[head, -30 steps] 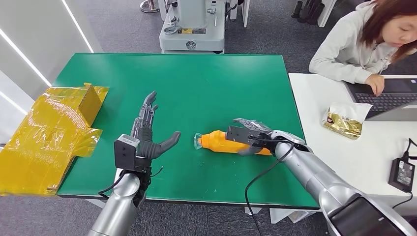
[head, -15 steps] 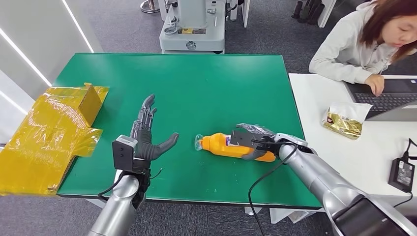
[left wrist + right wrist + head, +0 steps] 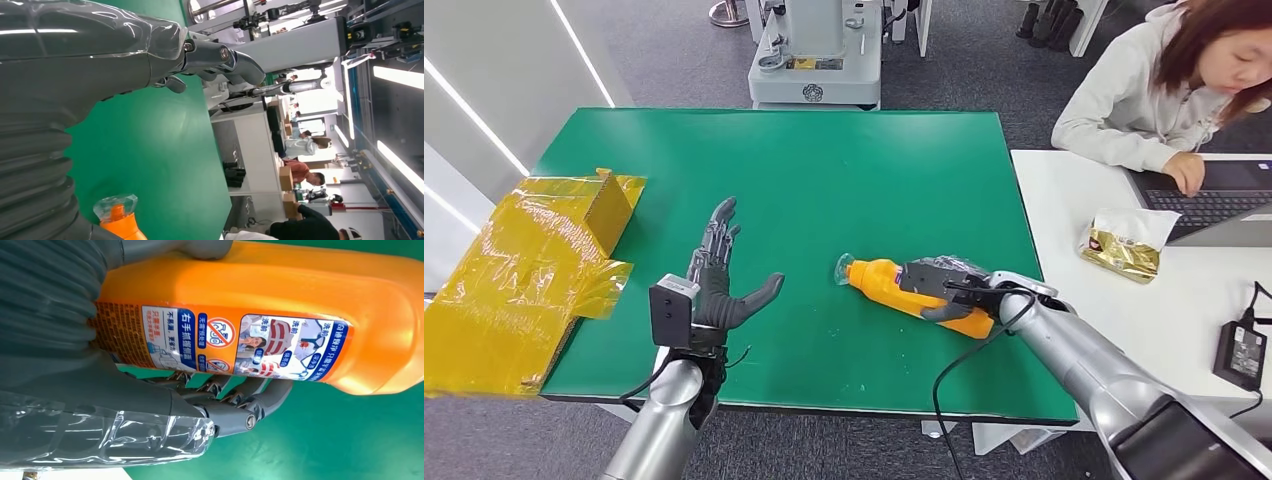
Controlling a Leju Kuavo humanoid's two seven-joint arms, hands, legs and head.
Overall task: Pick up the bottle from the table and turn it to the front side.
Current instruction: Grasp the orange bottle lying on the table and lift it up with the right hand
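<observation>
An orange bottle (image 3: 886, 280) with a clear cap lies at an angle on the green table (image 3: 824, 170), cap end pointing left and away from me. My right hand (image 3: 946, 288) grips its body, fingers wrapped around it. In the right wrist view the bottle (image 3: 280, 295) shows its printed label, with my fingers (image 3: 225, 400) curled under it and the thumb over it. My left hand (image 3: 721, 280) hovers open over the table to the bottle's left, palm facing right and fingers spread. The left wrist view catches the bottle's clear cap (image 3: 115, 207) beyond my left hand (image 3: 90, 55).
A crumpled yellow bag and box (image 3: 524, 270) lie at the table's left edge. A person (image 3: 1164, 90) sits at a white desk (image 3: 1144, 320) on the right with a laptop (image 3: 1214, 200), a snack packet (image 3: 1124, 245) and a power adapter (image 3: 1242, 355). A grey machine (image 3: 816, 50) stands behind the table.
My right hand has moved down, closed around the bottle and shifted it right, turning its cap end away from me. The left hand has drifted a little toward me.
</observation>
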